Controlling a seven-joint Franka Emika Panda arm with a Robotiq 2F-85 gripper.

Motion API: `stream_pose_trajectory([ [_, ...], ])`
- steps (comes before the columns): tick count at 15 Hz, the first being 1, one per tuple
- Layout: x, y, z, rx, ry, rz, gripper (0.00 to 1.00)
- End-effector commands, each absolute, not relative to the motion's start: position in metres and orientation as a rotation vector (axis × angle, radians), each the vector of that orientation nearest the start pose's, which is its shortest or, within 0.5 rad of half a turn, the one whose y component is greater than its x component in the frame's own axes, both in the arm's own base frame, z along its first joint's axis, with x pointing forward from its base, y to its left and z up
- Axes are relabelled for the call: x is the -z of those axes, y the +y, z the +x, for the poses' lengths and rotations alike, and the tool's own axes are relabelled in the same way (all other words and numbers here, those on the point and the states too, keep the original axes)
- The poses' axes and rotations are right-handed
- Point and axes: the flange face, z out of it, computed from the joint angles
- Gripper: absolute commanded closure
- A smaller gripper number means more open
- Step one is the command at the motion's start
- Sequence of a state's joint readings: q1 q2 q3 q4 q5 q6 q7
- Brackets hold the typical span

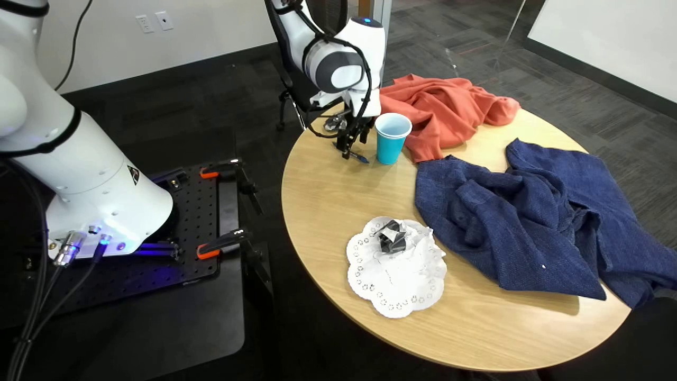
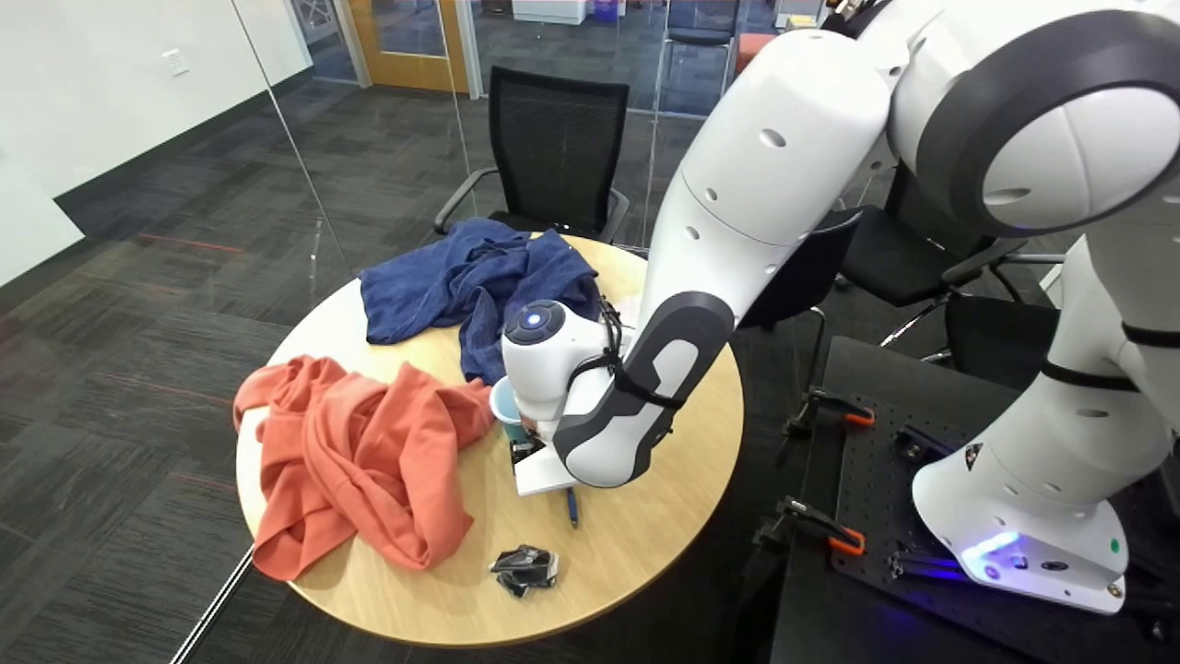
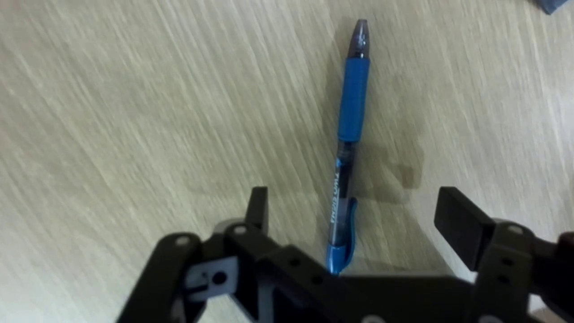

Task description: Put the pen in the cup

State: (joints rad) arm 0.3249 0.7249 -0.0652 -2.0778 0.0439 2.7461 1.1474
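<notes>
Working left to right in an exterior view, I note: white wall (image 1: 222, 26) with outlets (image 1: 164, 20); dark carpet (image 1: 222, 100); black stand (image 1: 132, 333) carrying the arm's base (image 1: 116, 211); then the round wood-grain table (image 1: 328, 211). My gripper (image 3: 356, 206) is low over it, fingers (image 3: 464, 226) spread, one each side of the pen (image 3: 354, 98), which lies flat on the tabletop. Light-blue cup (image 1: 390, 151) upright near the pen. Scalloped white doily (image 1: 391, 288), crumpled black thing (image 1: 392, 242) on it. Coral cloth (image 1: 439, 114), bunched. Navy cloth (image 1: 529, 227) overhangs the edge.
</notes>
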Motion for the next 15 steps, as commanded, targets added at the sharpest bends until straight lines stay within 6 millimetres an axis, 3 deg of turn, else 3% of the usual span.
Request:
stream_pose_trajectory([
  [1, -0.067, 0.139, 0.546, -0.034, 1.448, -2.845, 0.34],
  [10, -0.069, 0.142, 0.545, -0.035, 1.454, -2.843, 1.0],
  [15, -0.095, 0.158, 0.539, -0.022, 1.406, -2.857, 0.96],
])
